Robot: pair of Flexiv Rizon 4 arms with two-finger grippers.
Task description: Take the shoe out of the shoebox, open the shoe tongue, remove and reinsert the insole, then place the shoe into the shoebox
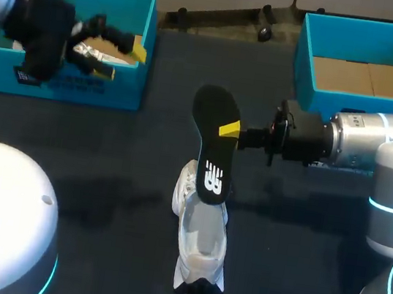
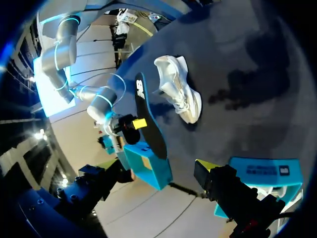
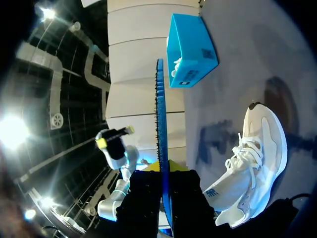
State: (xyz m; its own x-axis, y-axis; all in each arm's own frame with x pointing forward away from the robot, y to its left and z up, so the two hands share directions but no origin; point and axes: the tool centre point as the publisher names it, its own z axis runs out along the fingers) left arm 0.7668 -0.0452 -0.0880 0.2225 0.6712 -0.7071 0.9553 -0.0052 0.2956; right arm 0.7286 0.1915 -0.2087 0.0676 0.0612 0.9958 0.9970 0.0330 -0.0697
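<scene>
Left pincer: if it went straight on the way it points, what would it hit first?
Probably the black insole, which the right pincer holds on edge near the white shoe. Depth is hard to judge, so it might pass beside it.

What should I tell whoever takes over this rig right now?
Right gripper: shut on the black insole, held upright above the table.
Left gripper: open, empty, over the left shoebox.
White shoe: on the table, outside the boxes.
Done: shoe out, insole removed.
To do: reinsert insole, place shoe in shoebox.
</scene>
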